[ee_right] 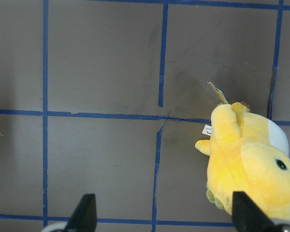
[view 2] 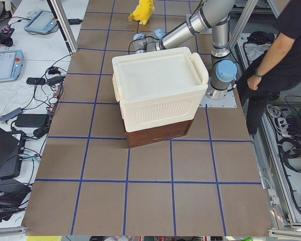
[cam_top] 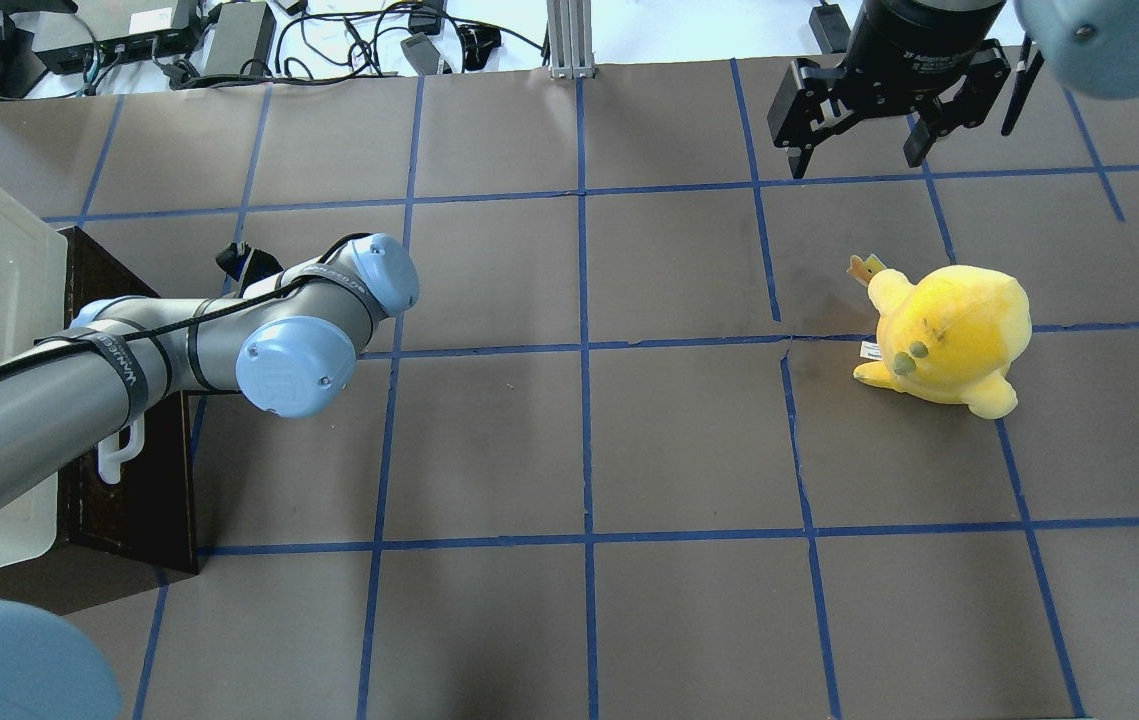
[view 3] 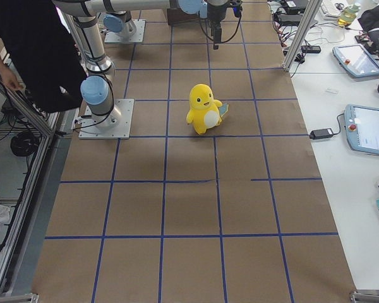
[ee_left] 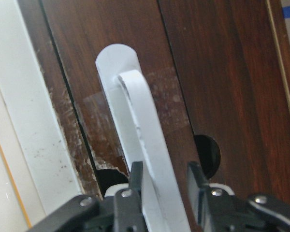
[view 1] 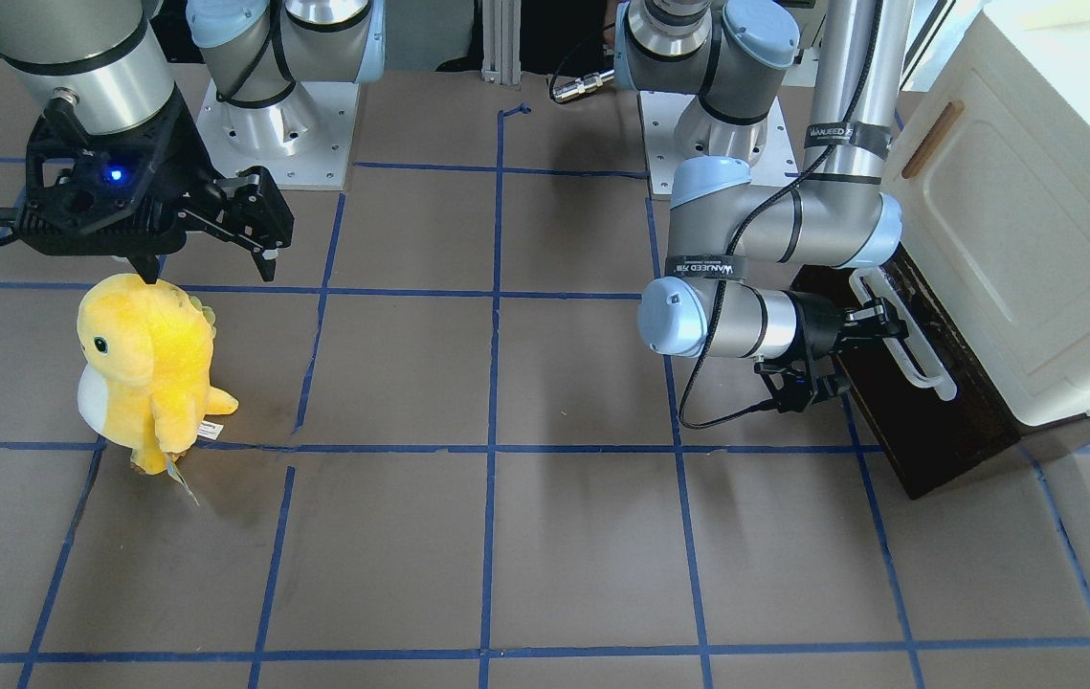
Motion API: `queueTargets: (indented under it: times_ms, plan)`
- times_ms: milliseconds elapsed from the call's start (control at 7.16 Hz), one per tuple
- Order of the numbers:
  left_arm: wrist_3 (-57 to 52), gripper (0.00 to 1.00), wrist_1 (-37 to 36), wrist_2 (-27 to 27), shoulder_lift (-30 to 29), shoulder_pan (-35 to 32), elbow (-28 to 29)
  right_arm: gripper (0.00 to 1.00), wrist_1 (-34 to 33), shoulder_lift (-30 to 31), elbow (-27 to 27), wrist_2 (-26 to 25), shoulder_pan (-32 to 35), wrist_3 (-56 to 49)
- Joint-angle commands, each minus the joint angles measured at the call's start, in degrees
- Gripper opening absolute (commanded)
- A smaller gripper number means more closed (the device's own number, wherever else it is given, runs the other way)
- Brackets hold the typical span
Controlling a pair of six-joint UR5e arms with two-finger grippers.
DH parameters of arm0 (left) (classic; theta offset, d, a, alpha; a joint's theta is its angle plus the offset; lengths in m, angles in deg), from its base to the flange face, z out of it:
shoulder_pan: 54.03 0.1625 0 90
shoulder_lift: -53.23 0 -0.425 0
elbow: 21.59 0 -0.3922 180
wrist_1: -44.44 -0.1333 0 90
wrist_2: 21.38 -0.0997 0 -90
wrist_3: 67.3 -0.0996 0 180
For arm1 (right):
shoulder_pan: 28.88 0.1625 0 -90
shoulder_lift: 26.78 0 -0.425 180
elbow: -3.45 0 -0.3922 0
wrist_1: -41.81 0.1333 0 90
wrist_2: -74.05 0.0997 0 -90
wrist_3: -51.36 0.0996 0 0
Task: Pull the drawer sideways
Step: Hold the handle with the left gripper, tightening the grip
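The drawer (view 1: pixel 899 431) has a dark brown wooden front and a long white bar handle (view 1: pixel 908 349), and sits at the base of a cream-white cabinet (view 1: pixel 1033 239). My left gripper (view 1: pixel 875 321) reaches sideways to the handle's robot-side end. In the left wrist view its fingers (ee_left: pixel 135 181) stand open on both sides of the white bar (ee_left: pixel 135 111) against the brown front (ee_left: pixel 217 72). My right gripper (view 1: pixel 210 273) is open and empty, hanging above the table by a yellow plush toy (view 1: pixel 147 368).
The plush toy (cam_top: pixel 944 335) stands on the brown, blue-taped table on my right side. The cabinet door carries a small brown wooden handle (view 1: pixel 932 139). A person in black (view 2: pixel 281 50) stands beside the left arm's base.
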State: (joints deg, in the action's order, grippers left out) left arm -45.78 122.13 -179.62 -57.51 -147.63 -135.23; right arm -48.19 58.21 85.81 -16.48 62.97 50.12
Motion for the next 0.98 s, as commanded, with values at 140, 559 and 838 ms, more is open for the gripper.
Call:
queueTargets:
  times_ms: [140,559,838]
  plan:
    - [-0.07,0.35,0.0,-0.14,0.09,0.0,0.0,1.0,0.0,0.0,0.0,0.0,0.0,0.01]
    - [0.02,0.33,0.0,0.21,0.0,0.0,0.0,1.0,0.0,0.0,0.0,0.0,0.0,0.01]
    - [0.02,0.31,0.0,0.21,-0.17,0.0,0.17,1.0,0.0,0.0,0.0,0.0,0.0,0.01]
